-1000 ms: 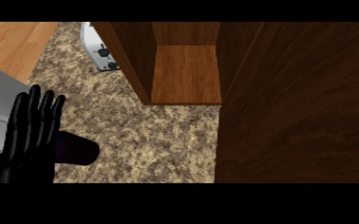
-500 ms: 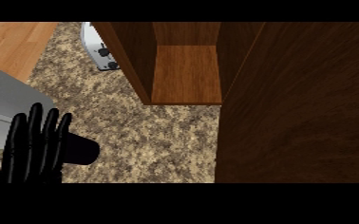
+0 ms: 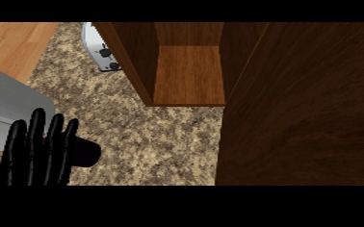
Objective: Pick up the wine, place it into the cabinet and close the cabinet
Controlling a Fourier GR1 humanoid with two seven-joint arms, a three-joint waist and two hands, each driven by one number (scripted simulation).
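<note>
A wooden cabinet (image 3: 188, 74) stands open at the top middle of the head view, its shelf bare. Its dark door (image 3: 292, 106) fills the right side of the view, swung toward me. My left hand (image 3: 43, 154) shows at the lower left, fingers straight and pointing up, holding nothing. The dark wine bottle shows just behind the fingers. My right hand is out of sight, and the door may hide it.
A speckled stone counter (image 3: 156, 134) spreads below the cabinet. A silver toaster (image 3: 99, 53) sits at the cabinet's left, partly hidden by its side wall. A grey surface (image 3: 18, 101) lies at the left edge, with wooden floor (image 3: 21, 43) beyond it.
My left hand has slid down toward the lower edge of the view, fingers still straight. The cabinet and its door have not moved.
</note>
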